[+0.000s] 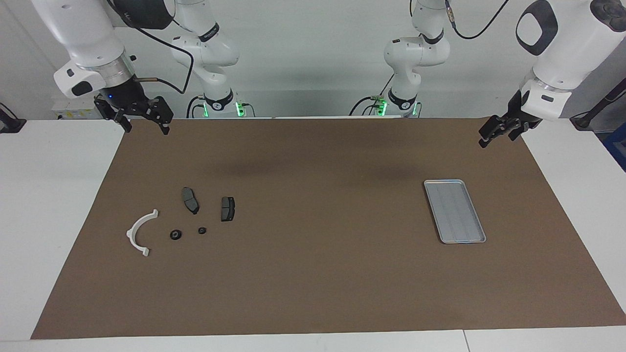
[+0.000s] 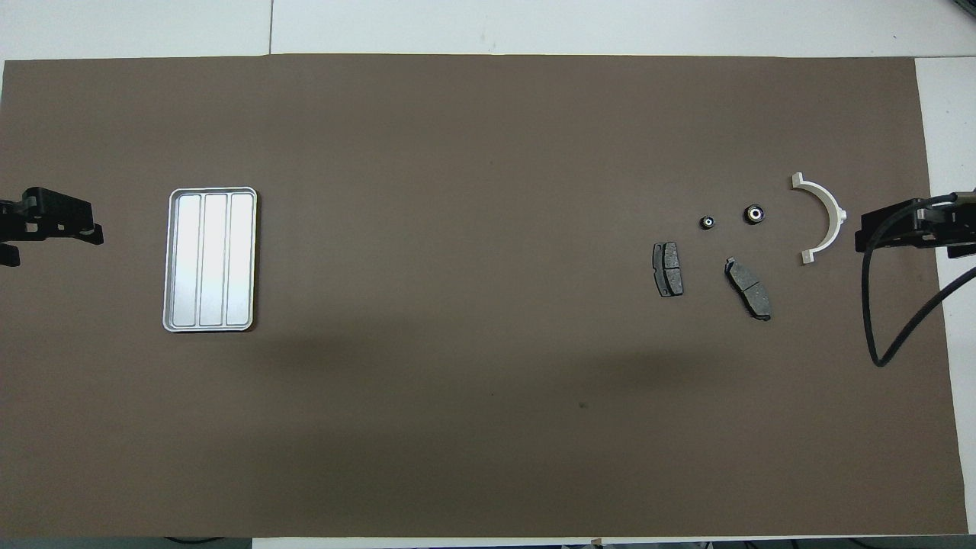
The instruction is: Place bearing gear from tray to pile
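Observation:
The silver ridged tray [image 1: 455, 211] [image 2: 210, 259] lies at the left arm's end of the mat with nothing in it. The pile is at the right arm's end: a white half-round bracket [image 1: 139, 232] [image 2: 822, 217] and two dark brake pads [image 1: 190, 200] [image 1: 227, 209]. Two small black round bearing gears [image 1: 176, 235] [image 1: 202, 230] [image 2: 754, 214] [image 2: 707, 223] lie on the mat within the pile. My right gripper [image 1: 146, 129] [image 2: 865, 231] hangs open and holds nothing, over the mat's edge beside the bracket. The left gripper [image 1: 495, 138] [image 2: 53, 232] waits open over the mat's edge beside the tray.
A brown mat [image 1: 313, 274] covers most of the white table [image 1: 49, 195]. A black cable [image 2: 877, 320] loops down from the right arm over the mat's edge.

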